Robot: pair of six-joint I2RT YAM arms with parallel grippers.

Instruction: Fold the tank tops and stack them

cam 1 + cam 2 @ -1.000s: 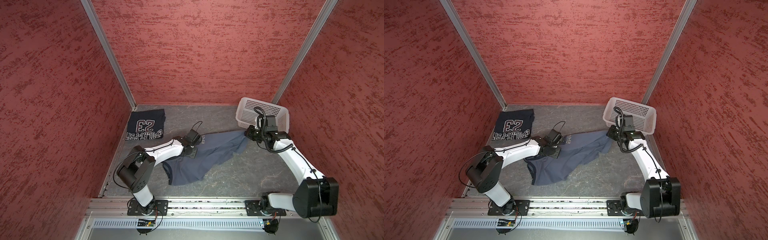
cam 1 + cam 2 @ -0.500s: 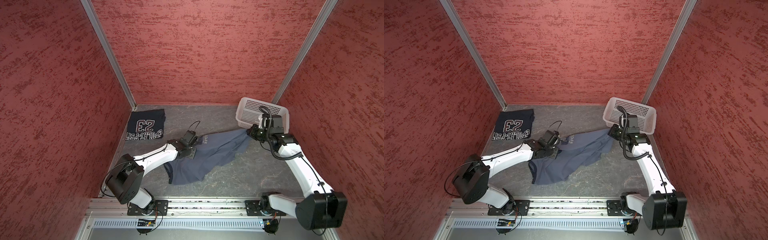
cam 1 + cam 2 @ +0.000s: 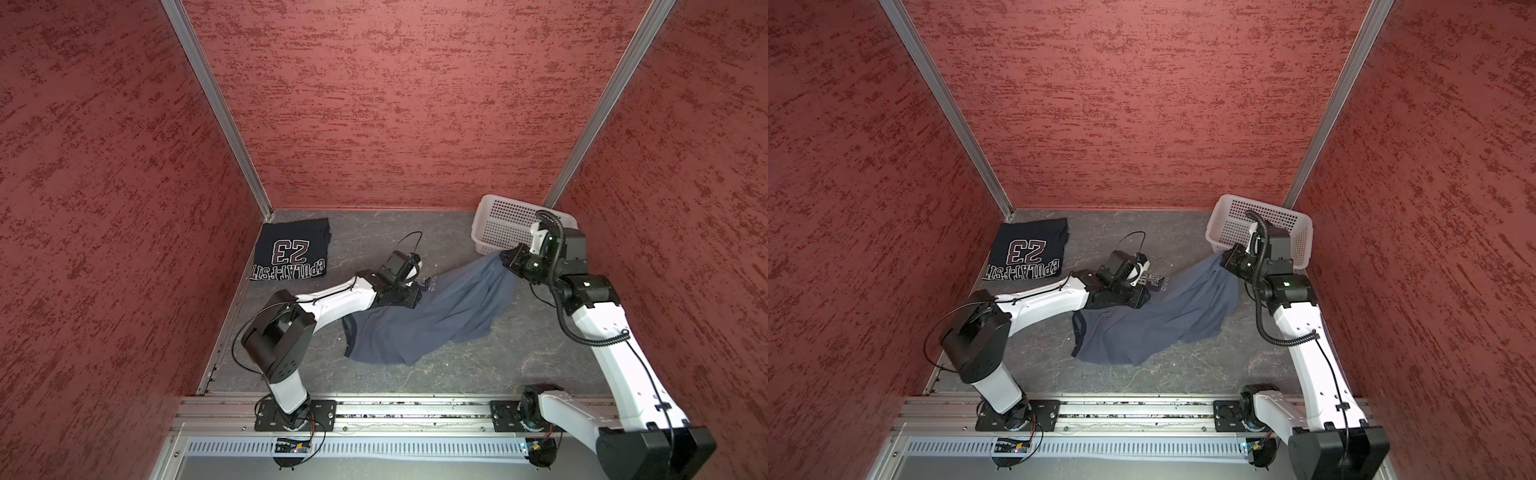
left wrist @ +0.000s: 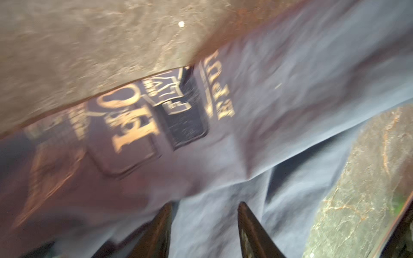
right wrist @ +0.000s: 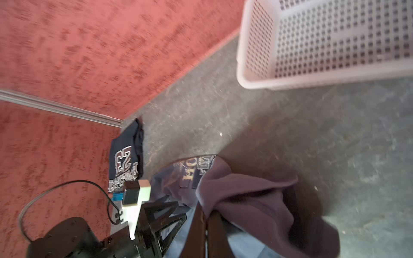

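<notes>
Progress: dark navy tank top with "23" print point(image 3: 291, 253) lies folded flat in the far left corner; slate blue-grey tank top point(image 3: 436, 320) sprawls crumpled mid-table, unfolded, unstacked | Grip: my right pincer point(image 5: 206, 214) clamped on one raised corner near white perforated plastic basket point(image 3: 498, 226); my left pincer point(image 4: 204, 206) apart above its print | Feel: limp, wrinkled cloth

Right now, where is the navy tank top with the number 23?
In both top views the navy tank top lies folded in the far left corner beside the metal post, apart from the blue-grey tank top in the middle.
</notes>
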